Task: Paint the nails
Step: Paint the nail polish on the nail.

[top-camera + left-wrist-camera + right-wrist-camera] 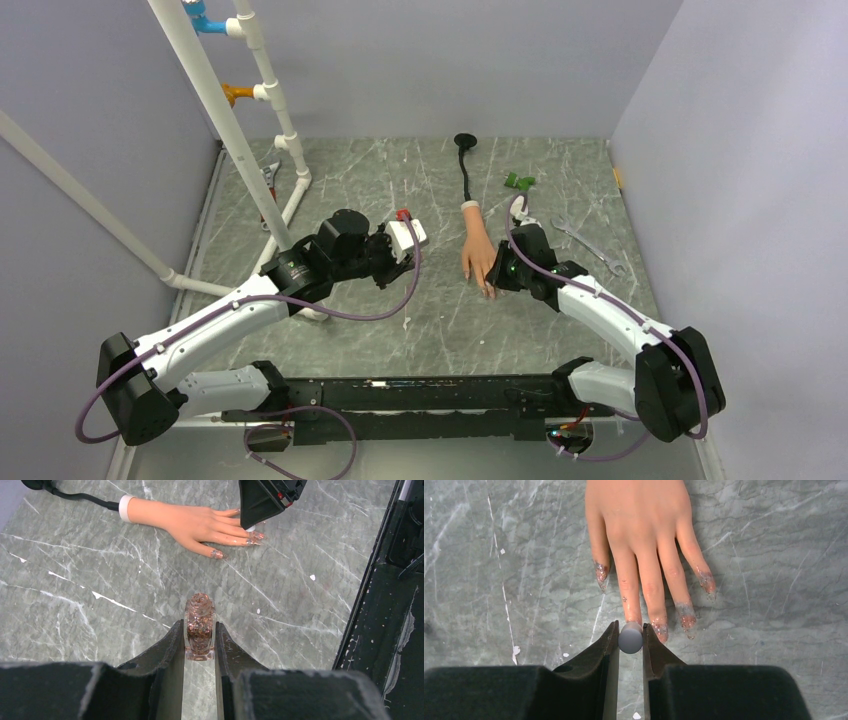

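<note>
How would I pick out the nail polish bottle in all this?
Start at the grey marbled table, then follow the left arm to its end effector. Clamped in it is the small clear bottle, the only thing here filled with coppery glitter.

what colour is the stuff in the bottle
Coppery-pink glitter in the bottle; clearest in the left wrist view.

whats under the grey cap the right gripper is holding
The grey cap, pinched in the right gripper, sits over one fingertip of the mannequin hand. That finger's nail and any brush below the cap are covered. The other four nails show glittery polish.
</note>
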`<control>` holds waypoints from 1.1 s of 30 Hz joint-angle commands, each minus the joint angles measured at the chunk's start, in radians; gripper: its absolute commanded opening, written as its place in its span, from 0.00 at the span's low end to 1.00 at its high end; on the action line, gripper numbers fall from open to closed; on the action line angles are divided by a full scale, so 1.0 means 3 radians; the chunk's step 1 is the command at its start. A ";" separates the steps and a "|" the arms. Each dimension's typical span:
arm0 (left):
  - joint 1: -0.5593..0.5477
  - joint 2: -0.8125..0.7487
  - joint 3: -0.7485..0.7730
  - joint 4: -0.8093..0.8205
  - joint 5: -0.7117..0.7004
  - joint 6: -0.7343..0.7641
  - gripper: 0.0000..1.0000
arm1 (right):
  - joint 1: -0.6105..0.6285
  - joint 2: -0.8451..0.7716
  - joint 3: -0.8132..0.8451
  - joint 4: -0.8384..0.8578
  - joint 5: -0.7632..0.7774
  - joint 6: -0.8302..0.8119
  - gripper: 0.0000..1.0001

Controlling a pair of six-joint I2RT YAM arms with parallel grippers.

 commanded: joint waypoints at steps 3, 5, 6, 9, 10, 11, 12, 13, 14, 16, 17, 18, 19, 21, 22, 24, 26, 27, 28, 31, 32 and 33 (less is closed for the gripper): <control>-0.0017 -0.0055 0.0129 0.0100 -0.0032 0.0029 0.00 | -0.0013 0.0013 0.0148 0.0121 -0.0018 -0.0021 0.00; -0.0016 -0.0054 0.0127 0.0098 -0.0033 0.0033 0.00 | -0.0013 0.0019 0.0143 0.0130 -0.0041 -0.0021 0.00; -0.0018 -0.0060 0.0126 0.0100 -0.0033 0.0032 0.00 | -0.0012 0.0023 0.0142 0.0131 -0.0042 -0.0020 0.00; -0.0015 -0.0059 0.0123 0.0099 -0.0038 0.0031 0.00 | -0.0013 0.0025 0.0131 0.0121 -0.0042 -0.0025 0.00; -0.0018 -0.0061 0.0120 0.0100 -0.0035 0.0028 0.00 | -0.0013 0.0020 0.0124 0.0117 -0.0043 -0.0026 0.00; -0.0016 -0.0061 0.0123 0.0100 -0.0033 0.0030 0.00 | -0.0011 0.0014 0.0118 0.0112 -0.0041 -0.0027 0.00; -0.0019 -0.0060 0.0125 0.0103 -0.0033 0.0031 0.00 | -0.0013 0.0006 0.0113 0.0102 -0.0042 -0.0028 0.00; -0.0018 -0.0061 0.0126 0.0101 -0.0033 0.0026 0.00 | -0.0013 -0.0006 0.0101 0.0094 -0.0042 -0.0031 0.00; -0.0015 -0.0057 0.0122 0.0099 -0.0033 0.0026 0.00 | -0.0013 -0.0031 0.0094 0.0083 -0.0042 -0.0028 0.00; -0.0017 -0.0061 0.0127 0.0099 -0.0031 0.0031 0.00 | -0.0013 -0.0066 0.0070 0.0066 -0.0039 -0.0029 0.00; -0.0019 -0.0056 0.0124 0.0099 -0.0033 0.0026 0.00 | -0.0013 -0.0088 0.0055 0.0058 -0.0039 -0.0025 0.00; -0.0020 -0.0056 0.0126 0.0102 -0.0033 0.0024 0.00 | -0.0011 -0.0106 0.0044 0.0051 -0.0041 -0.0021 0.00; -0.0019 -0.0054 0.0125 0.0100 -0.0028 0.0024 0.00 | -0.0012 -0.0125 0.0029 0.0042 -0.0041 -0.0019 0.00; -0.0022 -0.0052 0.0129 0.0100 -0.0028 0.0026 0.00 | -0.0013 -0.0150 0.0002 0.0035 -0.0042 -0.0013 0.00; -0.0022 -0.0051 0.0129 0.0098 -0.0035 0.0024 0.00 | -0.0012 -0.0158 -0.0014 0.0035 -0.0042 -0.0011 0.00; -0.0020 -0.0051 0.0128 0.0096 -0.0037 0.0025 0.00 | -0.0013 -0.0176 -0.0042 0.0026 -0.0119 -0.0006 0.00; -0.0019 -0.0051 0.0122 0.0100 -0.0037 0.0024 0.00 | -0.0013 -0.0195 -0.0068 0.0015 -0.0125 -0.0001 0.00; -0.0019 -0.0051 0.0121 0.0100 -0.0038 0.0024 0.00 | -0.0011 -0.0209 -0.0084 0.0010 -0.0127 -0.0001 0.00; -0.0019 -0.0051 0.0126 0.0099 -0.0038 0.0024 0.00 | -0.0012 -0.0221 -0.0102 0.0005 -0.0122 -0.0001 0.00; -0.0020 -0.0044 0.0125 0.0099 -0.0038 0.0025 0.00 | -0.0014 -0.0241 -0.0145 -0.0002 -0.0112 0.0004 0.00; -0.0022 -0.0046 0.0125 0.0099 -0.0038 0.0024 0.00 | -0.0014 -0.0241 -0.0156 -0.0009 -0.0105 0.0007 0.00; -0.0020 -0.0045 0.0124 0.0096 -0.0038 0.0024 0.00 | -0.0015 -0.0240 -0.0161 -0.0014 -0.0094 0.0011 0.00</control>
